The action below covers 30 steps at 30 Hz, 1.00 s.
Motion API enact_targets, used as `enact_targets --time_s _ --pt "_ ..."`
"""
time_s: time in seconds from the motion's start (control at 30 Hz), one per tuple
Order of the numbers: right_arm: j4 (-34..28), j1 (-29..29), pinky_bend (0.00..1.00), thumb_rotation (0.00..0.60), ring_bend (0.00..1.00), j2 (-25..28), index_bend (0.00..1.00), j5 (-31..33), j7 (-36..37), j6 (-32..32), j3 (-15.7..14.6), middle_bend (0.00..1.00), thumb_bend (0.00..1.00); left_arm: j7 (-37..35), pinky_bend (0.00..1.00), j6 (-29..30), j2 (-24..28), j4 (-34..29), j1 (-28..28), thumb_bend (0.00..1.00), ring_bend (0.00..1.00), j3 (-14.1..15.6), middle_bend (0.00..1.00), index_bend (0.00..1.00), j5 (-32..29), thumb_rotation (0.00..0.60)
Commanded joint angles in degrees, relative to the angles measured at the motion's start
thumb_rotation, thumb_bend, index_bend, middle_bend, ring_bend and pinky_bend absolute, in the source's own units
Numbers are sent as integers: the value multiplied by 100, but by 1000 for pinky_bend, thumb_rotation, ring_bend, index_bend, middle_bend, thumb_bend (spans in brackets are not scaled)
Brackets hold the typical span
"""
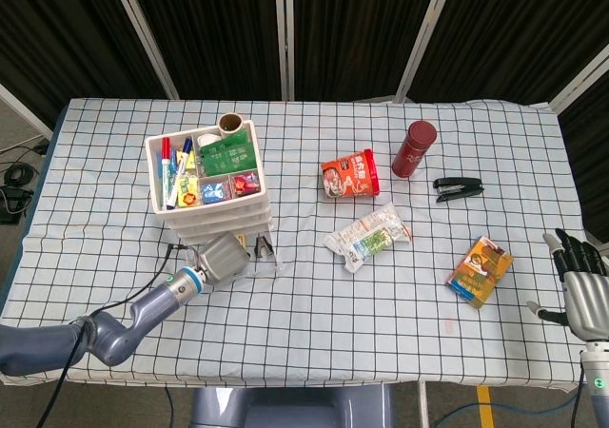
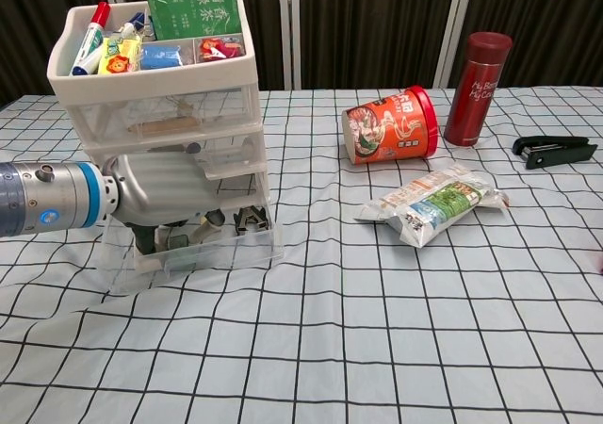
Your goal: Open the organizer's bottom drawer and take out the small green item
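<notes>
The white organizer (image 1: 205, 176) (image 2: 160, 94) stands at the table's left, its top tray full of pens and green packets. Its clear bottom drawer (image 2: 226, 254) (image 1: 268, 262) is pulled out toward me. My left hand (image 2: 165, 193) (image 1: 224, 257) reaches down into that drawer, and its fingers (image 2: 209, 219) dip among the contents. A black binder clip (image 2: 251, 220) lies at the drawer's right end. A small grey-green item shows in the drawer, though the hand covers most of it. My right hand (image 1: 582, 295) hangs off the table's right edge with its fingers spread, holding nothing.
A tipped cup of noodles (image 1: 349, 176) (image 2: 391, 124), a red flask (image 1: 414, 148) (image 2: 478, 75), a black stapler (image 1: 458, 188) (image 2: 554, 148), a snack packet (image 1: 366, 237) (image 2: 433, 203) and an orange box (image 1: 479, 271) lie on the checked cloth right of the organizer.
</notes>
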Motion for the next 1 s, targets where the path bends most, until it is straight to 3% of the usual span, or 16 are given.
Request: enact_targets --time_s 0.03,0.6,1.0 --pt "0 0 0 600 0 -1 0 -1 0 3 1 0 0 -10 848 17 23 -24 -5 496 975 -7 1000 638 -4 600" --pt "-4 3 0 600 0 -9 0 3 -26 -1 0 0 0 -46 848 242 322 -359 -12 500 975 -83 1000 658 9 600" --pt "-18 -1 0 600 0 -6 0 -32 -32 18 -14 0 0 101 848 641 908 -1183 65 500 975 -127 1000 664 100 600"
